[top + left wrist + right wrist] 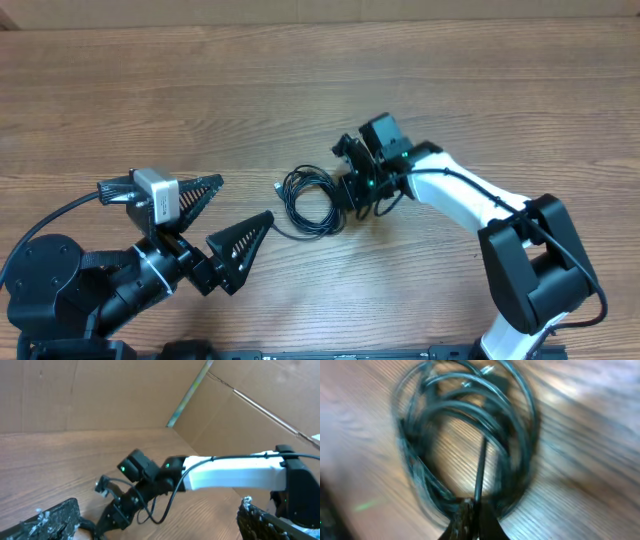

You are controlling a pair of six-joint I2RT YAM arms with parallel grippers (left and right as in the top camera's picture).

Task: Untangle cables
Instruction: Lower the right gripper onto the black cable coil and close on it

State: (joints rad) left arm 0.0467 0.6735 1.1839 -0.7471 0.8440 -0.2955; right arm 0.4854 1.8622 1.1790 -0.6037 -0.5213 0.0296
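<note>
The cables (308,200) lie as a small coil of thin black cords on the wooden table, one plug end pointing up-left. My right gripper (350,190) is at the coil's right edge. In the right wrist view it (474,512) is shut on one strand of the cables (465,445), which show blurred as overlapping loops. My left gripper (232,215) is open and empty, left of the coil and apart from it. In the left wrist view its fingers (159,519) frame the right arm, and that arm's small wrist camera sticks out beside the right gripper.
The wooden table (300,90) runs back to a cardboard wall (100,395). The white right arm (460,195) reaches in from the lower right, with its own thicker black wire looping under the wrist (162,510). The left arm base (60,285) sits at the lower left.
</note>
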